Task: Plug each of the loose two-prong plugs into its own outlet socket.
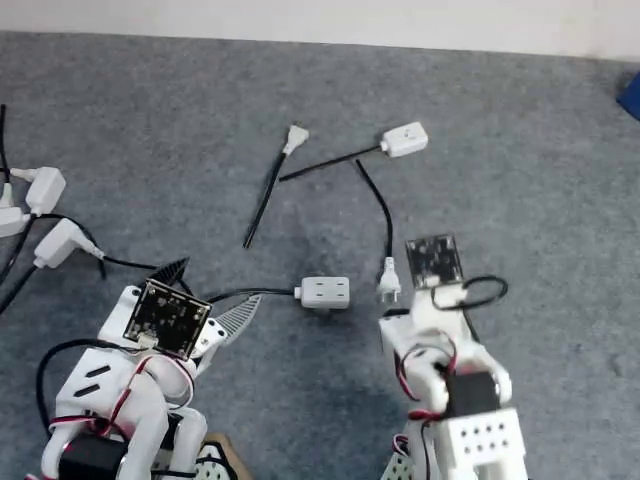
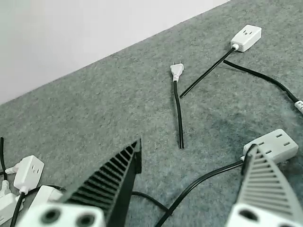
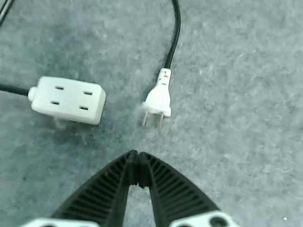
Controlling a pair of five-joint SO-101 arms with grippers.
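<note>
So my worktop (image 1: 520, 150) is covered edge to edge in grey, short-pile carpet-type stuff. It's a bit mottled, with lighter and darker patches where the nap lies differently. At the far edge it runs straight into a plain white wall (image 1: 300, 18), no marks on it that I can make out. A blue corner of something (image 1: 632, 95) pokes in at the far right edge, can't tell what it is. Light's soft and even, shadows pretty faint.
</note>
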